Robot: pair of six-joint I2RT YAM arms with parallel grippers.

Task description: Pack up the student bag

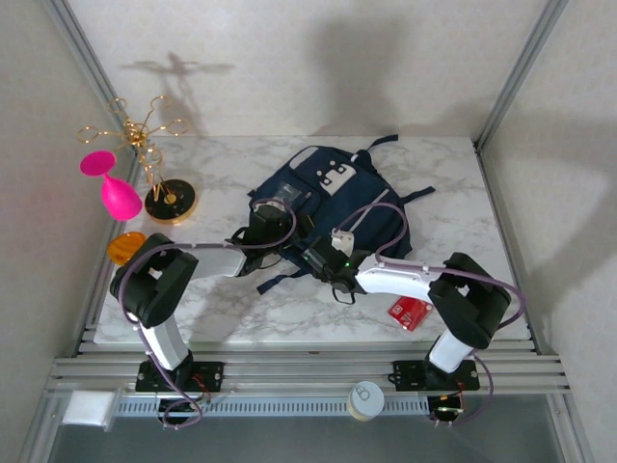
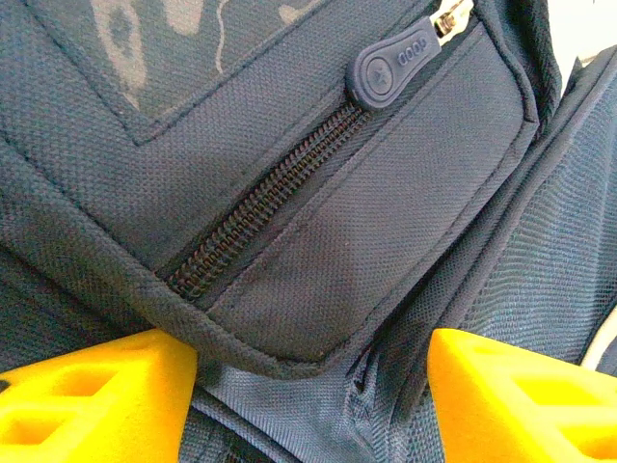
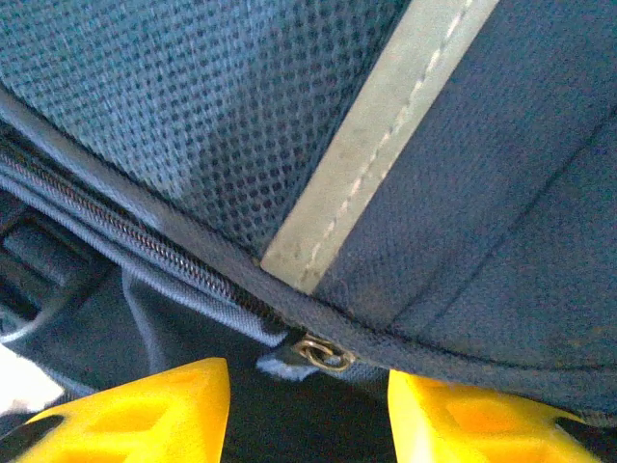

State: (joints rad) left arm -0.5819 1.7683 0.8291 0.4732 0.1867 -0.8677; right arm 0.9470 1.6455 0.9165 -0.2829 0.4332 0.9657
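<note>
The left gripper (image 2: 313,391) is held part open astride the edge of a zipped pocket (image 2: 366,241) on the student bag (image 1: 333,188), which is laid mid-way along the table (image 1: 222,313), toward its far edge. The right gripper (image 3: 308,395) is likewise spread, a brass zip slider (image 3: 325,354) seen between its fingers (image 3: 145,405), perhaps untouched. A red packet (image 1: 410,312) is seen near the near right corner.

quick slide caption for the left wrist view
Left gripper, fingers apart, at the corner of a zipped pocket on the student bag.

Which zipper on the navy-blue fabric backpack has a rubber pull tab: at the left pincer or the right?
The zipper at the left pincer: it carries a navy oval rubber tab. The right pincer's zipper has a brass ring.
</note>
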